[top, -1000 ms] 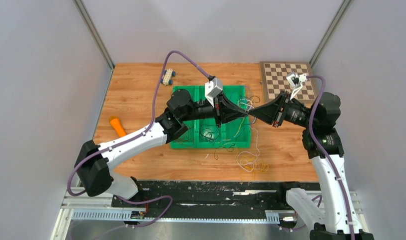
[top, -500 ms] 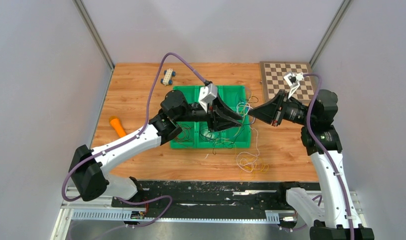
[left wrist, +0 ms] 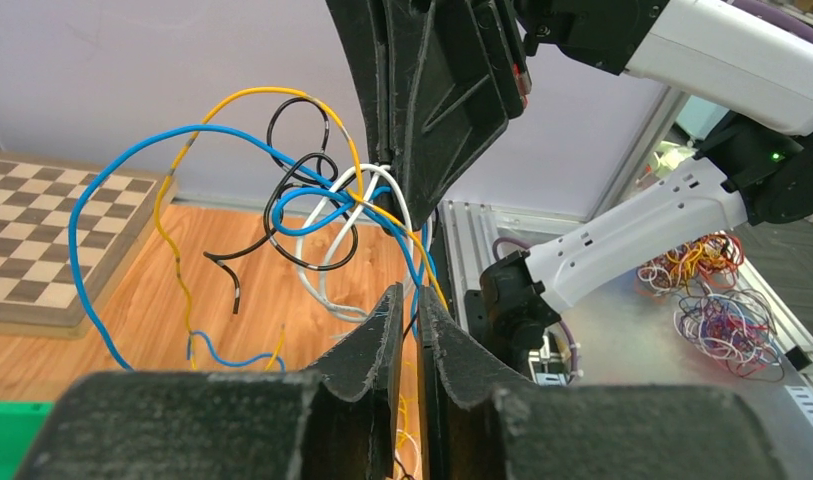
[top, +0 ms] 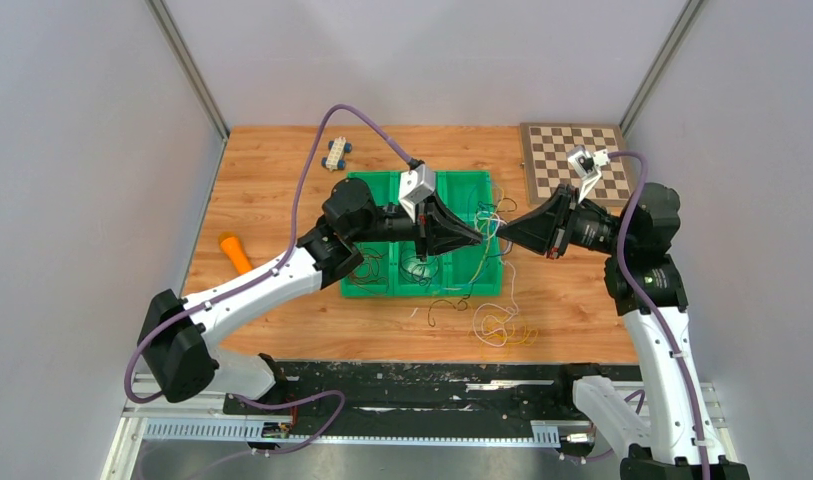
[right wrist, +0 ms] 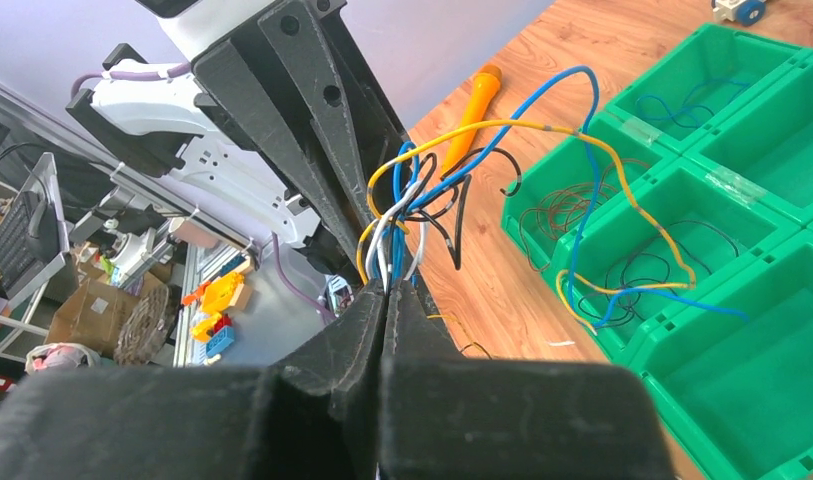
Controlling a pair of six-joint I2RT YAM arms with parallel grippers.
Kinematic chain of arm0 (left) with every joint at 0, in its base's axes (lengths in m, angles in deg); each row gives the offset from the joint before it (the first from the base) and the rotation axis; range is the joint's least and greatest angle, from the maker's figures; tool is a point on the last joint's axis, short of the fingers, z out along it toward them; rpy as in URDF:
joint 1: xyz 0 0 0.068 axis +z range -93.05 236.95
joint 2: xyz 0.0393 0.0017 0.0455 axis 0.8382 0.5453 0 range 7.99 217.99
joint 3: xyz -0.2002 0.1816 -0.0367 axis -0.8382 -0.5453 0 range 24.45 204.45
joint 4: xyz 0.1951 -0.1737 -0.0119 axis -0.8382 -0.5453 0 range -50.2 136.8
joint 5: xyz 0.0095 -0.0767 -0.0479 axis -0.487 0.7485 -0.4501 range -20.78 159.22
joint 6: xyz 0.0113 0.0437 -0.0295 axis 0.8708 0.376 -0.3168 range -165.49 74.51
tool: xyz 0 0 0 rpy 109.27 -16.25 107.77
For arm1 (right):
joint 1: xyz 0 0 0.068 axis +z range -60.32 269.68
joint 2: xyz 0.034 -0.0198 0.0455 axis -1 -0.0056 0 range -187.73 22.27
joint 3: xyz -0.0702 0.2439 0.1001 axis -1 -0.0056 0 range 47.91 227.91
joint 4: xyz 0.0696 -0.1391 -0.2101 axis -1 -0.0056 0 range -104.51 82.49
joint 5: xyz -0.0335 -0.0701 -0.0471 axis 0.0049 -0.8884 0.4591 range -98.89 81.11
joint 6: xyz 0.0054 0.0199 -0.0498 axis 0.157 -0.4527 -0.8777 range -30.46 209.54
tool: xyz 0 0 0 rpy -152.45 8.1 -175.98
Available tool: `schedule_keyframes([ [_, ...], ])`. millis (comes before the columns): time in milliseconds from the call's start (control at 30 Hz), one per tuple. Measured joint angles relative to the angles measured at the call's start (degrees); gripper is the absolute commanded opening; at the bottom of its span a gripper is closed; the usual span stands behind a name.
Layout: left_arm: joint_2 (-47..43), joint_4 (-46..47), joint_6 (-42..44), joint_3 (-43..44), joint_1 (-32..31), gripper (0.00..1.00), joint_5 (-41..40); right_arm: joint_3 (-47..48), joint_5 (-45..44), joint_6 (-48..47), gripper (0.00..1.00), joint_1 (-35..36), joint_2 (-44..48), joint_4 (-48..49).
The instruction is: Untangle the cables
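Note:
The cables are a tangle [top: 490, 220] of thin blue, yellow, black and white wires held up between my two grippers over the right end of the green bin tray [top: 382, 285]. My left gripper [top: 478, 237] is shut on strands of it; in the left wrist view the wires [left wrist: 322, 200] run down between its fingertips [left wrist: 392, 300]. My right gripper [top: 501, 232] faces it tip to tip and is shut on the same tangle [right wrist: 422, 190]. Blue and yellow loops hang over the tray [right wrist: 742, 330]. More wires [top: 502, 325] lie on the table.
A chessboard [top: 574, 158] lies at the back right. A small toy car [top: 336, 153] sits behind the tray. An orange object [top: 234, 252] lies at the left. Dark wires rest in the tray's compartments [top: 417, 268].
My left gripper drew back to the left from the right one and sank a little. My right gripper stayed nearly in place. The tangle stays pinched between them.

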Motion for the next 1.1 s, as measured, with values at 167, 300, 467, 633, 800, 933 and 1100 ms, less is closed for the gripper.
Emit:
schedule_keyframes([
  [167,0.42,-0.33,-0.26,0.02,0.00,0.22,0.22,0.00,0.07,0.00,0.00,0.02,-0.11,-0.02],
  [300,1.16,-0.33,-0.92,0.37,0.00,0.23,0.66,0.00,0.00,-0.02,0.00,0.26,-0.11,-0.02],
  [467,2.43,-0.11,-2.16,1.55,-0.09,0.24,1.38,0.00,-0.24,-0.22,0.00,0.57,-0.11,-0.02],
  [633,3.08,0.44,-3.23,2.56,-0.15,0.28,1.79,0.00,-0.39,-0.57,0.00,0.66,-0.11,-0.02],
  [800,3.37,0.74,-3.76,3.17,-0.17,0.19,1.92,0.00,-0.76,-0.96,0.00,0.72,-0.11,-0.04],
  [933,3.74,0.22,-3.69,3.72,-0.17,0.01,1.64,0.00,-0.92,-1.20,0.00,0.94,-0.11,-0.04],
  [1100,3.69,-2.49,-3.08,4.46,0.26,0.00,1.36,0.28,-2.89,-4.20,0.00,0.74,-0.15,-2.43],
])
